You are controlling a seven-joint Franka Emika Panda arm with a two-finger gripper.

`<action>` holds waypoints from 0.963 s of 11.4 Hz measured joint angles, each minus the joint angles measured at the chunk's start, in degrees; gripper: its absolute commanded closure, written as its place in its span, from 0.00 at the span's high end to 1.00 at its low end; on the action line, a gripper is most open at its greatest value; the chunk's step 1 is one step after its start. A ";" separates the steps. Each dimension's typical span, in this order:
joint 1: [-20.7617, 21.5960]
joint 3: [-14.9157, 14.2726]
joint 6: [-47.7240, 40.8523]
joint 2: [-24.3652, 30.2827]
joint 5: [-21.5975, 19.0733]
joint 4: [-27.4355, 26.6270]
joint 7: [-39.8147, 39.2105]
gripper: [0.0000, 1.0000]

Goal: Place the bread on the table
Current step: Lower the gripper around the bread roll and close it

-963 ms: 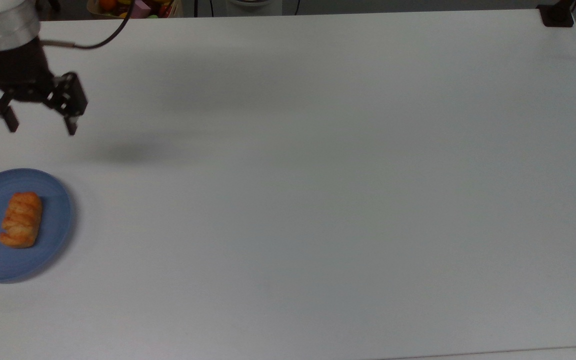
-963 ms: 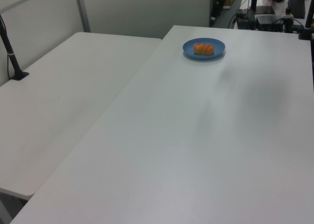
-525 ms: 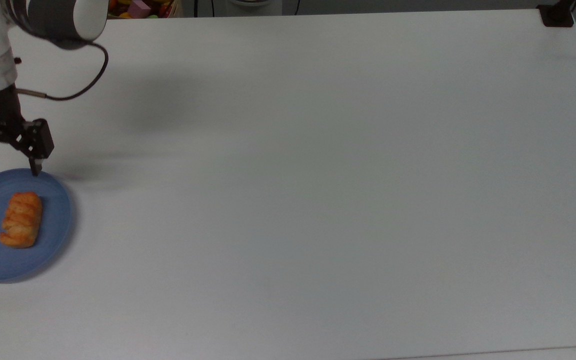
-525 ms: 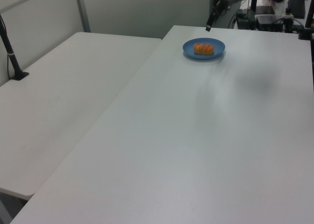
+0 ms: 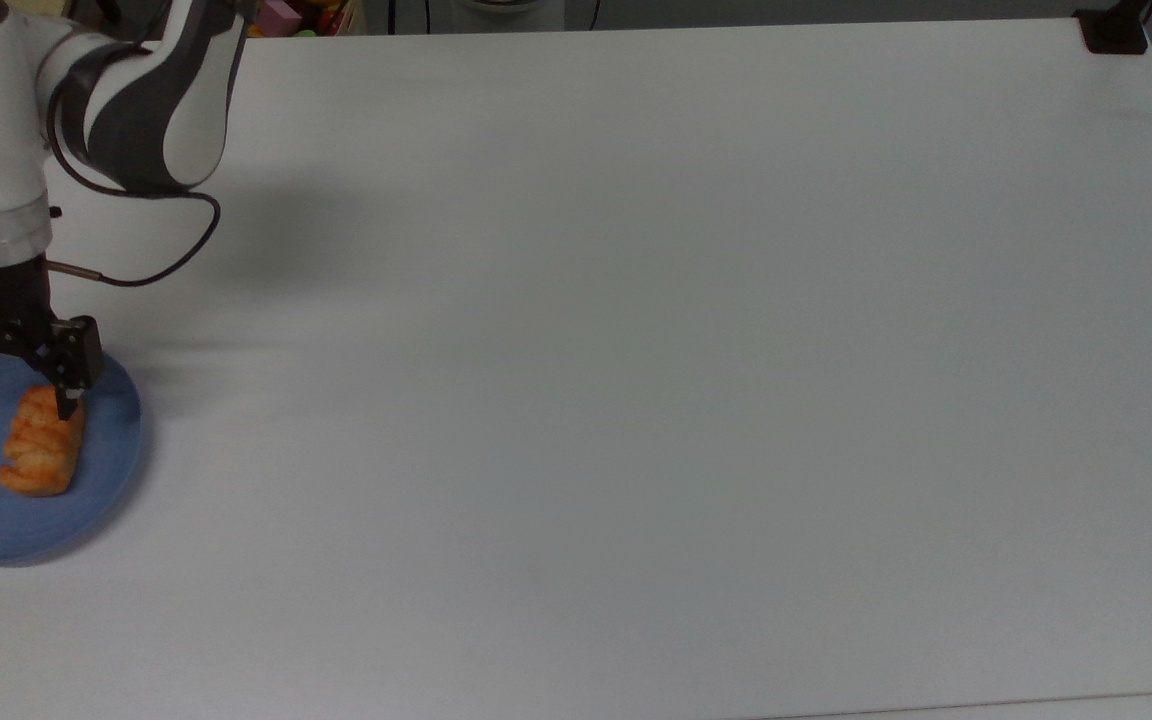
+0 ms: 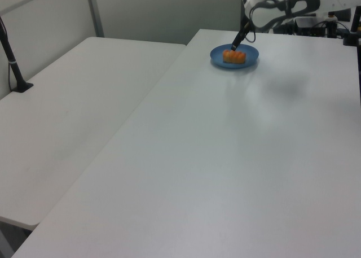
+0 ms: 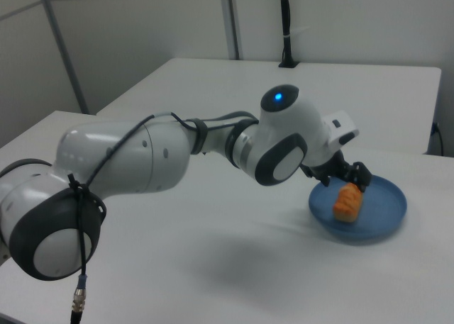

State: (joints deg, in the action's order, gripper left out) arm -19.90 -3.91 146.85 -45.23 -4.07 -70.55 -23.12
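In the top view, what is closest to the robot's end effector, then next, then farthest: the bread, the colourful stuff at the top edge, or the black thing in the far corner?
From the end effector, top view:
1. The bread, just below it on the blue plate.
2. The colourful items, at the top edge, left.
3. The black mount, top right corner of the table.

No readable text or labels anywhere.

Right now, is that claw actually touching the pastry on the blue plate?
No. In the top view the gripper overlaps the bread, but it is still above it.
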 measured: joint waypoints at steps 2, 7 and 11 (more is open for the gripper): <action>-0.02 0.07 0.94 -1.23 -0.04 0.05 0.00 0.99; -0.04 0.12 6.08 -4.97 -0.04 0.10 0.01 0.68; -0.04 0.15 6.10 -5.27 -0.05 0.11 0.02 0.37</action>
State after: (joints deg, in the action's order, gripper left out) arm -19.94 -3.76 152.96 -50.50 -4.12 -70.44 -23.10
